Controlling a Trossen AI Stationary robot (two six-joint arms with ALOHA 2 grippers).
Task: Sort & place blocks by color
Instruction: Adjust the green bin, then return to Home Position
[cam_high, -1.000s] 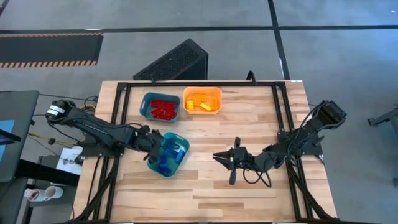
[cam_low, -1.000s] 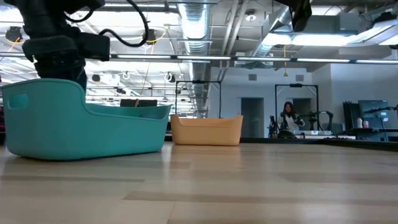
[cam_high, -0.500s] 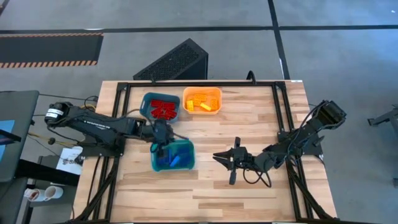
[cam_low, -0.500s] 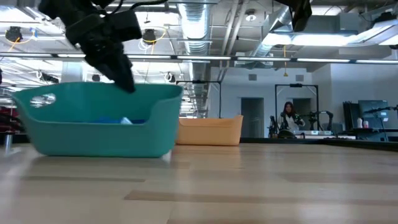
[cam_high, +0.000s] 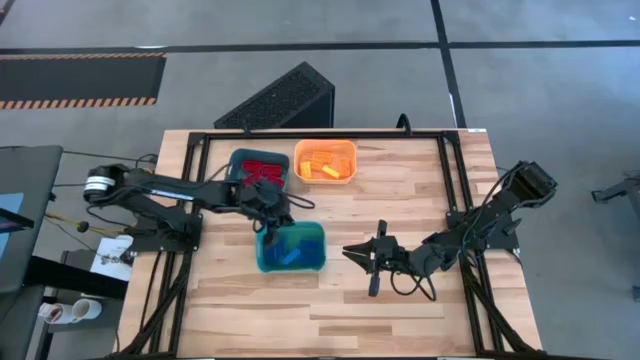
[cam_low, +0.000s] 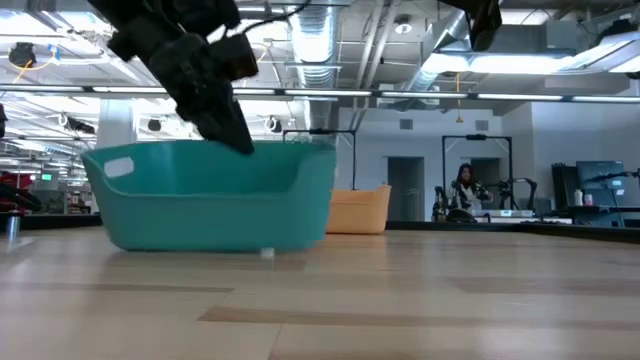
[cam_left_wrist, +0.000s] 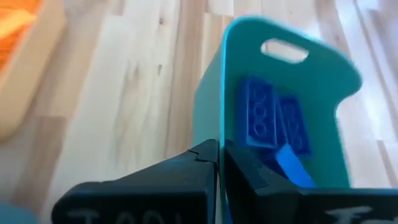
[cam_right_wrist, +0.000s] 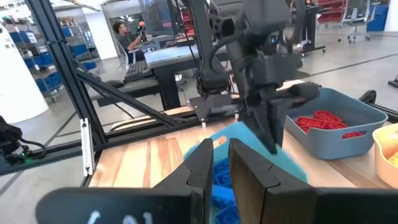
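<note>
A teal tray (cam_high: 259, 250) (cam_low: 210, 200) rests flat on its base on the table and holds several blue blocks (cam_high: 290, 250) (cam_left_wrist: 258, 115). My left gripper (cam_high: 272, 218) (cam_left_wrist: 221, 152) is shut on the tray's far wall near its left corner. Red blocks (cam_high: 262, 172) lie in a grey-blue tray (cam_high: 235, 165), and yellow blocks (cam_high: 322, 165) lie in an orange tray (cam_high: 300, 150). My right gripper (cam_high: 348, 252) (cam_right_wrist: 222, 155) waits over the table to the teal tray's right. It points at the tray with a narrow gap between its fingers. My left gripper pinches the rim of the teal tray's far long wall (cam_left_wrist: 222, 124) near the left corner, one finger inside the tray and one outside. The fingers (cam_low: 232, 125) slant down from above and from the table's left. They lie along the wall. The tray stands level on the table.
The grey-blue and orange trays stand side by side near the far edge, just beyond the teal tray. Bare wood lies along the near edge and at the right. A dark frame runs around the table. People show far off in the room.
My left gripper has moved toward the table's right, now shut on the teal tray's wall. The tray has slid right along the table. It has also turned from a slanted lie to square with the table edges. The right arm has kept still.
</note>
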